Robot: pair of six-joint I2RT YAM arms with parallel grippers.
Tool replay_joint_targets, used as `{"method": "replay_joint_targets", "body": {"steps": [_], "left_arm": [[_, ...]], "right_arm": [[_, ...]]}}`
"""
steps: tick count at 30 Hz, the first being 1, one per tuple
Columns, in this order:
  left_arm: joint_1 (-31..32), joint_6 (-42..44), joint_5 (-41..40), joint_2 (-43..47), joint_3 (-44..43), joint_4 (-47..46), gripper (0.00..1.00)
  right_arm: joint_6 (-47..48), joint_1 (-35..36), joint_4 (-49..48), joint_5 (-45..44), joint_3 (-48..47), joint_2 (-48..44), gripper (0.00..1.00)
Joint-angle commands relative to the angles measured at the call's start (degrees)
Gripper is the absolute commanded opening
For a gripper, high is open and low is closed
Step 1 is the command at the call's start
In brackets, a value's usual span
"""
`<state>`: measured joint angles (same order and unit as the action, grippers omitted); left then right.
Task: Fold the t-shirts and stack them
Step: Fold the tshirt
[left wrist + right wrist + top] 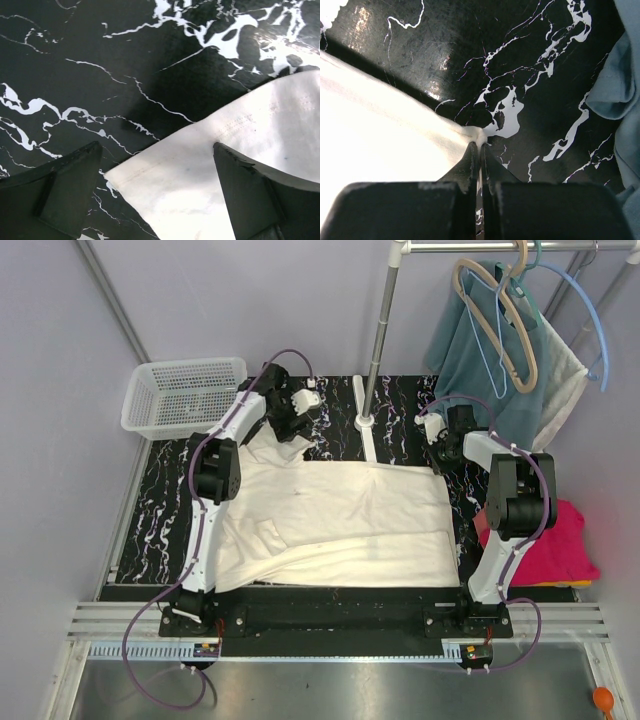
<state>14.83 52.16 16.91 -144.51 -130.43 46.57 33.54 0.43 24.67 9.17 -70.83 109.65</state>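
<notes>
This is looking like a robot lab, not a home. A left arm (215, 475) and a right arm (515, 495) are sitting bolted to a metal rail (110, 622) at the edge of a black marble-look table (165, 500). Plain purple walls (250, 300) are closing it in. A clothes rack (384, 330), a white basket (185, 390) and a cream t-shirt (340, 520) are giving it a laundry corner.

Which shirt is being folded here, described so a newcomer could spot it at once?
Look at the black marbled table. Across its middle lies the cream tee, by far the largest cloth on it. Unlike the folded pink tee at the right edge and the teal garment on hangers behind, it is pale and spread out.
</notes>
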Motion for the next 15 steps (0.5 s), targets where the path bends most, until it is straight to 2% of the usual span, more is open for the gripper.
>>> {"method": "replay_joint_targets", "body": {"steps": [1, 7, 15], "left_arm": [[0.8, 4.3, 1.2, -0.1, 0.8, 5.8, 0.99], [1.9, 8.3, -0.5, 3.9, 9.0, 7.8, 0.98], [2.2, 11.6, -4.0, 2.7, 9.0, 13.7, 0.95]], "right_arm": [[-0.8, -0.1, 3.3, 0.7, 2.7, 0.5, 0.00], [-0.5, -0.1, 2.1, 0.3, 3.9, 0.4, 0.00], [-0.7, -0.1, 1.4, 0.9, 5.2, -0.6, 0.00]]}}
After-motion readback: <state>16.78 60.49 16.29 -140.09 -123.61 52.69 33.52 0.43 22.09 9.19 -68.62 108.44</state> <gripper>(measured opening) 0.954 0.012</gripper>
